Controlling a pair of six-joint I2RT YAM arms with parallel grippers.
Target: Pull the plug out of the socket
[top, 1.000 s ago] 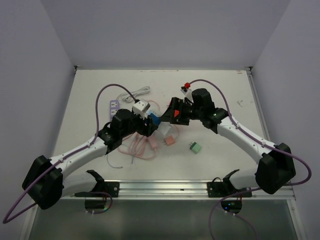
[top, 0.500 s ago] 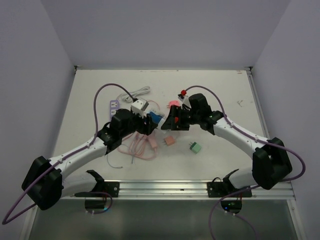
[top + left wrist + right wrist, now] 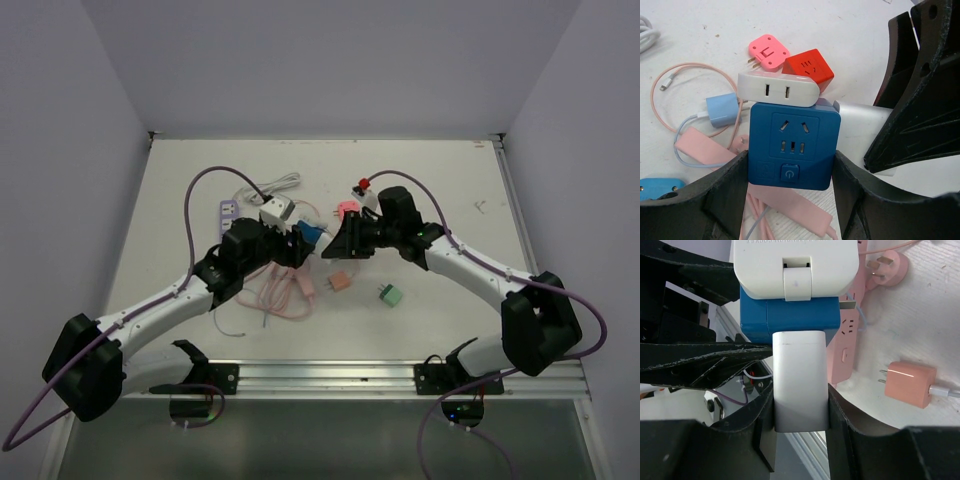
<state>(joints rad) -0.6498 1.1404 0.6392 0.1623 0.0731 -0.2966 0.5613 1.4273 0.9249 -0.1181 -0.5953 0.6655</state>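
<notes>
The socket is a blue cube with a power button, and my left gripper is shut on its two sides above the table. A white adapter sits on the socket's far face. The plug is a white block stuck into the socket's side. My right gripper is shut on it, a finger pressed against each flank. From above, the two grippers meet at mid-table around the socket. The plug's prongs are hidden inside the socket.
Under the socket lie a pink power strip and looped pink cable. A peach charger, a green plug, a pink plug, a red cube and a light-blue charger are scattered nearby. A lilac power strip lies far left.
My right arm has come down a little beside the socket and its jaws have closed onto the white plug. The left gripper has kept its hold on the socket, shifting only slightly.
</notes>
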